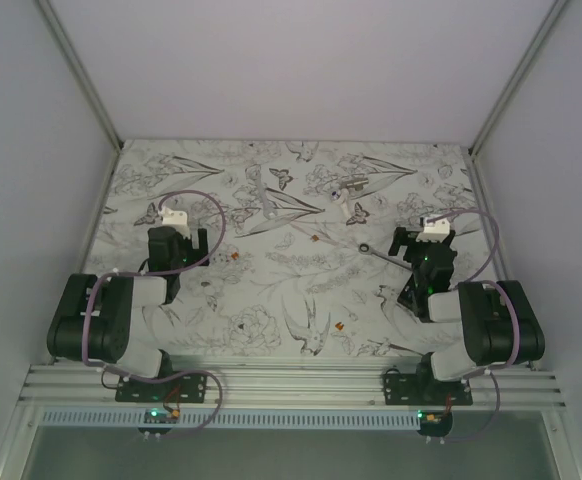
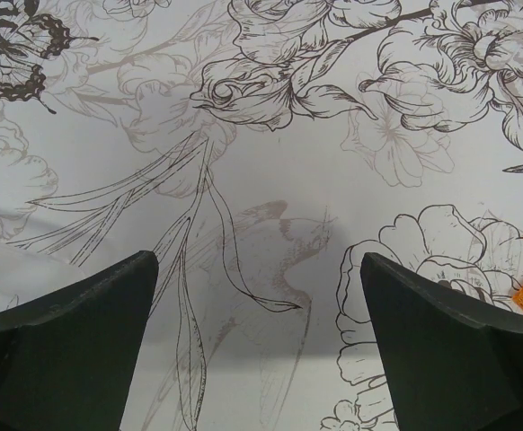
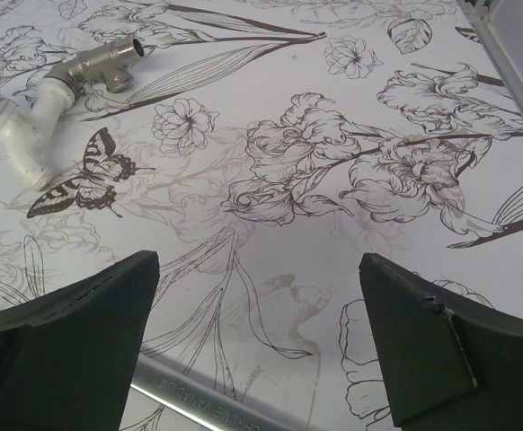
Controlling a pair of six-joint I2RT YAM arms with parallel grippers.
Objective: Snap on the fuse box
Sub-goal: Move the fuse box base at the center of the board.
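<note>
Two claws hang released, jaws wide: left claw [image 2: 260, 259] and right claw [image 3: 260, 259] over the table [image 3: 351, 224]. We cannot find the fuse box; a wrench [image 3: 209, 404] lies just beside the right claw.

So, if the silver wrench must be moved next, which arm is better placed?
The right. The wrench lies just beside the right pincer, which is open, and its shaft shows below that pincer in the right wrist view. The left pincer, also open, sits far from it.

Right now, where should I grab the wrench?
Grip the wrench mid-shank, from straight above with the right pincer. It lies flat, and the shank is narrow and straight; turn the wrist so the pincer straddles it.
</note>
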